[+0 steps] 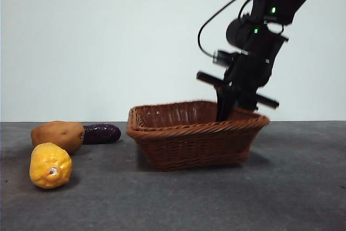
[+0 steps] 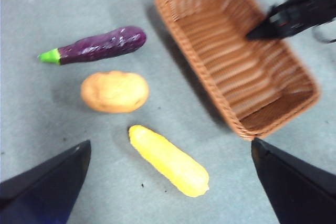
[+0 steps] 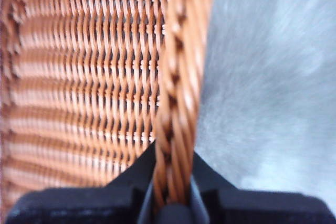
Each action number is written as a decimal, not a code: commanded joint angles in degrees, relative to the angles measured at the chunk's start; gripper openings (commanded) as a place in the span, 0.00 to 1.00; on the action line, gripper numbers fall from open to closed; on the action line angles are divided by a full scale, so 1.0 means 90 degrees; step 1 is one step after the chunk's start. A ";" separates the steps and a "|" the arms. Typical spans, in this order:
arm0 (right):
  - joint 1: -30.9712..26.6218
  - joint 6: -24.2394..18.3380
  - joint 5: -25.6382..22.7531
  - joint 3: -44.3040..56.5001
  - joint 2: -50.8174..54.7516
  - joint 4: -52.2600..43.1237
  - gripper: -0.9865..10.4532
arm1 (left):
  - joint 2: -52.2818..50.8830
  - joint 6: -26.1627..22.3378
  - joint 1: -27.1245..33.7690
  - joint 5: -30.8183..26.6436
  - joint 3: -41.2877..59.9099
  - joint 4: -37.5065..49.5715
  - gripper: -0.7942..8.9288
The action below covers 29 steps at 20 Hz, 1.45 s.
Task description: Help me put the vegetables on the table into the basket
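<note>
On the grey worktop point(image 1: 303, 187), the right gripper point(image 3: 170, 205) has its fingers clamped on the basket point(image 1: 189, 144) rim (tips hidden); left gripper point(image 2: 168, 182) fingers apart above the eggplant point(image 2: 102, 44), those fingers out of view in front.

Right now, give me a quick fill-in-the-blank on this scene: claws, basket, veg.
1. The right claw is shut on the basket's ____.
2. The number of vegetables inside the basket is ____.
3. On the table, the potato lies between the yellow vegetable and the ____.
4. The left claw hangs above the vegetables with its jaws ____.

Missing words: rim; zero; eggplant; open
</note>
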<state>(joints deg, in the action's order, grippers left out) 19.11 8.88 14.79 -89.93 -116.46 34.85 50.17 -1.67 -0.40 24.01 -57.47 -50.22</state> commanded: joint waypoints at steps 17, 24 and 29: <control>0.0000 -0.1353 -0.0194 0.0012 0.4221 0.1460 0.08 | 0.3648 0.2487 -0.1928 -0.1358 -0.0022 0.0942 0.82; 0.0000 -0.1523 -0.0146 0.0012 0.4221 0.1554 0.08 | 0.4221 0.3349 -0.2497 -0.2346 -0.0022 0.1052 0.82; 0.0000 -0.1547 0.0104 0.0012 0.4221 0.1569 0.08 | 0.4573 0.3849 -0.2586 -0.2353 -0.0022 0.0967 0.82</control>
<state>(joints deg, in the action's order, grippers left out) 19.05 -5.39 15.05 -89.89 -78.78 49.80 91.00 31.62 -23.35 3.09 -57.54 -41.32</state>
